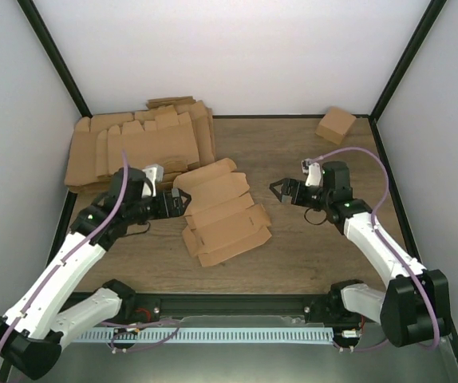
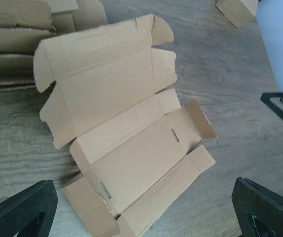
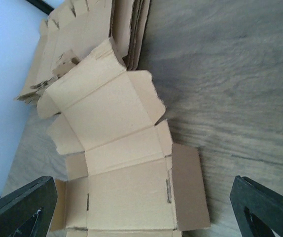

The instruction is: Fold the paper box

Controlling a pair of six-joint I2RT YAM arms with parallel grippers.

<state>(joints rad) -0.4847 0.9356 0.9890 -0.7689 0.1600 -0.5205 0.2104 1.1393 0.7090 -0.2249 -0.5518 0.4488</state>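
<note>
Lying flat, creased brown paper box [image 1: 223, 214] (notched flaps).

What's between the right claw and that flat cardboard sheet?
Only bare tabletop lies between the right gripper and the paper box, clearest in the top view.

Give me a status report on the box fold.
Left fingers and right fingers open, empty. Paper box lying unfolded between arms. Cardboard pile close behind it.
</note>
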